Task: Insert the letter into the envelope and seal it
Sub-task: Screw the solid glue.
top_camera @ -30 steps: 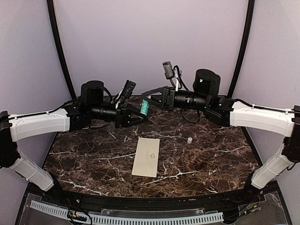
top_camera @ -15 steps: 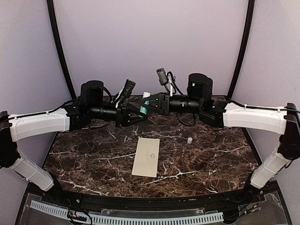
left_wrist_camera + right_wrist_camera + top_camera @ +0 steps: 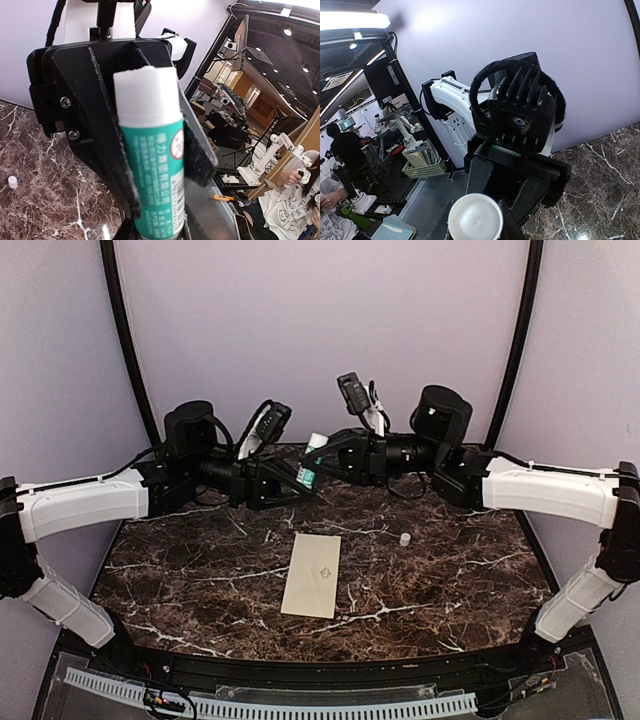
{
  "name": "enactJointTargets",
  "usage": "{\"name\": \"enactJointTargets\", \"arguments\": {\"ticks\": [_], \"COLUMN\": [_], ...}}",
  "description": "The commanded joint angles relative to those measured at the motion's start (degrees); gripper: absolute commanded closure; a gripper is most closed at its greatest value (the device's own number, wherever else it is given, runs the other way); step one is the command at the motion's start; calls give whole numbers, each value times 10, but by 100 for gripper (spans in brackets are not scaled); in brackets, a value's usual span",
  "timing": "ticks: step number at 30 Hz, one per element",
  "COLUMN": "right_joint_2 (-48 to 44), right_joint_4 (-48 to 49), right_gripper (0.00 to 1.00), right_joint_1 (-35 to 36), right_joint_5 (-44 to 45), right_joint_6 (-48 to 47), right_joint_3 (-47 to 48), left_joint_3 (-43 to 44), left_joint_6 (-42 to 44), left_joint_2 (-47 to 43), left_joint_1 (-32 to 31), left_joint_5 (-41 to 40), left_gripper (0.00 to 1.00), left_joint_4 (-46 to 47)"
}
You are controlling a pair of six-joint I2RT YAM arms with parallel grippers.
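Note:
The cream envelope (image 3: 312, 574) lies flat on the marble table, flap closed, with a faint emblem on its upper face. The letter does not show in any view. My left gripper (image 3: 303, 480) is shut on the body of a green glue stick (image 3: 307, 473), holding it above the back of the table. In the left wrist view the stick (image 3: 155, 170) stands between black fingers (image 3: 112, 145). My right gripper (image 3: 323, 452) faces the left one, its fingers closed round the stick just below its white end (image 3: 475, 218).
A small white cap-like piece (image 3: 405, 538) stands on the table right of the envelope and also shows in the left wrist view (image 3: 12, 181). Both arms meet over the table's back edge. Black curved frame posts (image 3: 125, 350) rise at both sides.
My right gripper was already at the glue stick and closed from wide open onto it just below its white end. My left gripper tilted up slightly with the stick. The envelope has not moved.

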Motion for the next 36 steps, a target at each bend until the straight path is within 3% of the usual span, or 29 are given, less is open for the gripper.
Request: {"name": "enactJointTargets", "arguments": {"ticks": [1,4,6,10,14,26,36], "right_joint_2": [-22,-24,-26,-30,-33,20,85], "right_joint_4": [-4,-17,-34,-115,-151,-190,-204], "right_gripper": [100,100,100,100,100,100,100], "right_joint_1": [3,4,4,0,-1,27,48], "right_joint_5": [-66,-36,1,113,224,449,454], "right_joint_6": [1,-8,-13,-44,-39,22,41], "right_joint_3": [13,11,10,29,35,84,140], "left_joint_3": [16,23,29,30,9,20,17], "left_joint_6": [-8,31,69,136,185,187,168], "left_joint_2": [-20,-25,-31,-61,-95,-48,-23], "left_joint_1": [7,7,7,6,7,-1,-4], "left_joint_5": [42,8,-54,-170,-290,-410,-409], "left_gripper": [100,94,68,39,27,29,40], "left_joint_4": [41,-16,-61,-124,-140,-185,-174]}}
